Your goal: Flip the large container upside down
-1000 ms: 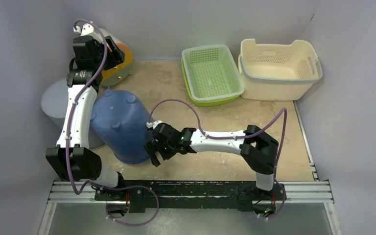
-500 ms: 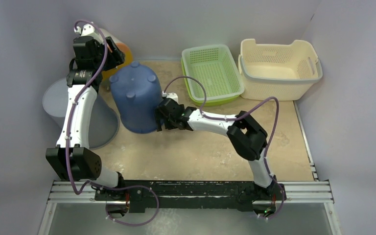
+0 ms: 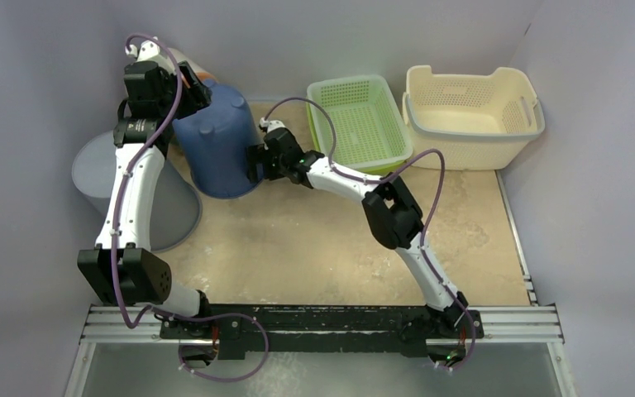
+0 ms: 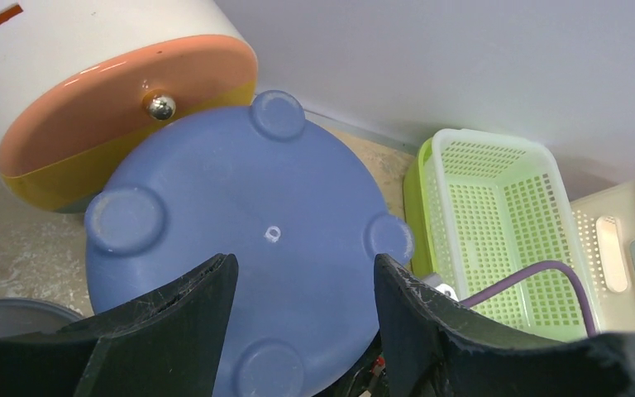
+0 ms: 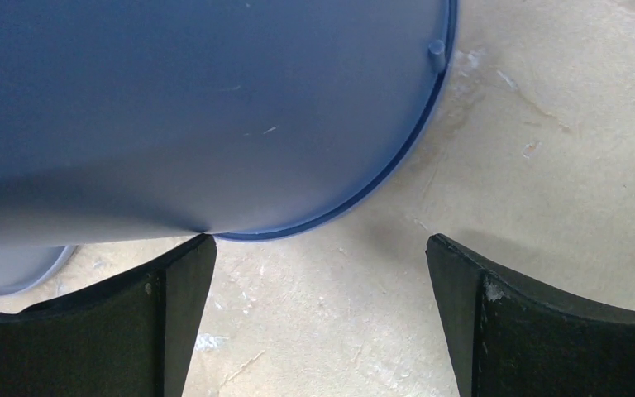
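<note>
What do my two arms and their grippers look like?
The left arm and right arm have white links with black joints, and a purple cable runs along each. The left gripper and right gripper have broad, black, scuffed fingers.

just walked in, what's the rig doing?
The blue container stands bottom-up at the back left of the table, feet showing. The right gripper is open, one finger seemingly against its side near the rim. The left gripper hovers open above its base. Neither grips it.
</note>
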Controlling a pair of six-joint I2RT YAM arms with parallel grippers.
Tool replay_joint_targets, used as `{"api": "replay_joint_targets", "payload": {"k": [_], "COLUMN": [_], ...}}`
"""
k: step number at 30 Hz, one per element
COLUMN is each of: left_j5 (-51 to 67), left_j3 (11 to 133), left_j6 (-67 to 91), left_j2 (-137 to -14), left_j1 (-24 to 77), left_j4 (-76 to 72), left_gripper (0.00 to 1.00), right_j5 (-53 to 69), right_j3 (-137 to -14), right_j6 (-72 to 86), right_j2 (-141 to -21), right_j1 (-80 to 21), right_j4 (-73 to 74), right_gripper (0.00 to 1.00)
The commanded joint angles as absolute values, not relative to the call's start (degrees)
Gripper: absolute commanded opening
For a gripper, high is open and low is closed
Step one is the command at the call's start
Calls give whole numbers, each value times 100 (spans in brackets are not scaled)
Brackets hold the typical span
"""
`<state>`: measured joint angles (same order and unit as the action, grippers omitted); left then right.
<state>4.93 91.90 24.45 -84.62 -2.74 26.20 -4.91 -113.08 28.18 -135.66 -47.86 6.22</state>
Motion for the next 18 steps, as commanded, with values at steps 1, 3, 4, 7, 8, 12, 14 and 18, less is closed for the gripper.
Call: {"api": "replay_joint_targets", "payload": {"k": [1, 3, 4, 7, 8, 12, 14, 18], "left_j5": [669, 716, 726, 862, 903, 986, 1018, 1103], "left_j3": [9061, 9053, 9059, 9076, 9079, 9123, 9169, 9237], "left_j6": [2590, 2625, 2635, 2626, 2640, 2715, 2795, 2959], "left_j2": [-8261, -8275, -8285, -8268, -8257, -8151, -8130, -8130], "left_j1": [-272, -273, -273, -273, -268, -155, -11, 321], "left_j4": [2048, 1978, 1966, 1952, 1951, 1955, 1948, 1953], "left_gripper": [61, 61, 61, 61, 61, 61, 61, 60], "right_j5": [505, 458, 310, -261, -416, -1025, -1272, -1496], "right_j3": [-11480, -11301, -11188, -10791, -10659, -10391, -10381, -10207], "right_j6": [2343, 2175, 2108, 1931, 1853, 1568, 1515, 1770], "right_j2": [-13394, -13175, -13039, -12379, -12169, -11453, -11153, -10669], "right_j1": [-4790, -4790, -4790, -4783, -4784, -4777, -4737, -4447], "right_j4": [-1, 40, 119, 414, 512, 1116, 1461, 2056], "right_gripper": [100, 100, 100, 100, 100, 100, 100, 100]}}
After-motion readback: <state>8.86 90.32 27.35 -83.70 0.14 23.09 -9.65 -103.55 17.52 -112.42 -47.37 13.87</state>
